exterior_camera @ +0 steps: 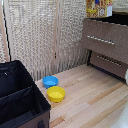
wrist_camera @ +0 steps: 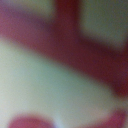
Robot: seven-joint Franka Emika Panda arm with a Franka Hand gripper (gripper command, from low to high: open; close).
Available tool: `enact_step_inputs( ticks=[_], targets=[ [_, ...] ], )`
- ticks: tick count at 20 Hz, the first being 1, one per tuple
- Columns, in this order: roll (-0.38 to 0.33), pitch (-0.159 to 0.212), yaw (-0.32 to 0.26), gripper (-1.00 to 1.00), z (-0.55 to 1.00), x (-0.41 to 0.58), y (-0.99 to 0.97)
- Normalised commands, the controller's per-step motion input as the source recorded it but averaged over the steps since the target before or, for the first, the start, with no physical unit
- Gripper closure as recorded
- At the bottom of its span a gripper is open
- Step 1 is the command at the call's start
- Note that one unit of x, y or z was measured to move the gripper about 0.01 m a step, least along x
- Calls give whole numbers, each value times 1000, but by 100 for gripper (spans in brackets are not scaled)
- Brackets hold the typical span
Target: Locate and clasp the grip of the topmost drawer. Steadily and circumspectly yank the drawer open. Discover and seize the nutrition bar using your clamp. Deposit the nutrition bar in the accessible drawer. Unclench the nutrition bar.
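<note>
Floor [exterior_camera: 95, 92]: pale wood planks, smooth, with a soft satin sheen and visible grain lines.
Blue bowl [exterior_camera: 50, 81]: looks like plastic, smooth, slightly glossy.
Yellow bowl [exterior_camera: 56, 93]: same plastic look, smooth, a faint shine on the rim.
Screen [exterior_camera: 40, 35]: woven reed or cane panels, rough and matt, set in light wooden frames.
Drawer cabinet [exterior_camera: 102, 47]: brown fronts, matt, smooth laminate or painted wood.
Drawer handles [exterior_camera: 101, 40]: thin bars, metallic and shiny.
Black case [exterior_camera: 20, 100]: dark cloth-like sides, matt.
Box on the cabinet [exterior_camera: 98, 8]: printed cardboard, perhaps glossy; too blurred to be sure.
Wrist view: red and pale blur only, finish unreadable.
</note>
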Motion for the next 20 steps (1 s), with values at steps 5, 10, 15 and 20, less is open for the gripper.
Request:
enact_step_inputs(
  ticks=[5,10,15,20],
  targets=[
    [25,77,-78,100,955,277,-505],
    [73,136,-6,100,689,30,-916],
    [62,152,21,100,452,-7,-932],
    [52,100,79,100,133,0,-880]
  ],
)
